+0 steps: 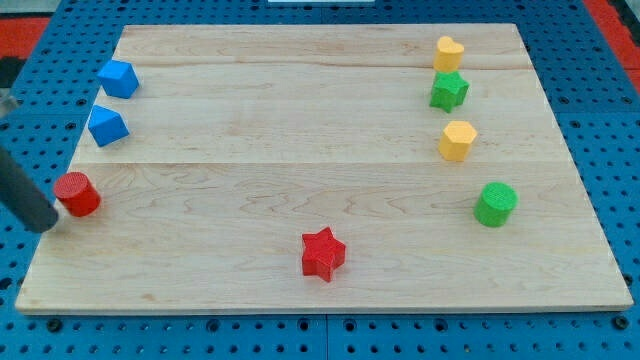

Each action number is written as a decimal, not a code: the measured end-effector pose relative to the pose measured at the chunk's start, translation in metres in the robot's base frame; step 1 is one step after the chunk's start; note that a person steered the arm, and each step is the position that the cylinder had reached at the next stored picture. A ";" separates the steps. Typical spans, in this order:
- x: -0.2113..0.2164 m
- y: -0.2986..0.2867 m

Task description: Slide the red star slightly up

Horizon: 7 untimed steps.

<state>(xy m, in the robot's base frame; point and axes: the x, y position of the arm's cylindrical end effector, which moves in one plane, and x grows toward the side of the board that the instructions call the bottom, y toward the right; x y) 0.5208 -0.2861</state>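
Sitting near the view's bottom edge, a little left of centre, the red star [323, 253] is on the wooden board [300, 130] with bare wood all round it. My tip [42, 224] is far off at the view's left edge, at the board's left border, and the dark rod slants up and left out of frame. It's just beside the red cylinder [77, 194], on that block's lower-left side; whether it actually touches, I can't tell from this angle. No jaws on this tool, just a plain rod, so nothing is clasped; it only rests against the surface. Tip and star are well apart, with a wide stretch of board between them.

Other blocks, quick list. Two blue blocks near the view's upper left, both roughly faceted: upper blue block [118, 78] and lower blue block [107, 126], close but apart. On the view's right, a column running top to bottom: yellow heart-like block [449, 52], green star [449, 91] just beneath it and nearly touching, yellow hexagonal block [458, 140], then green cylinder [495, 204] lowest and furthest right. Board lies on a blue pegboard table [600, 330].
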 end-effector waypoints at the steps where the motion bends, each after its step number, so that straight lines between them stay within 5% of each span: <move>1: -0.012 0.010; 3: 0.021 0.015; 7: 0.085 0.234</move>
<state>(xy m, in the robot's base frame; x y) 0.6059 -0.0520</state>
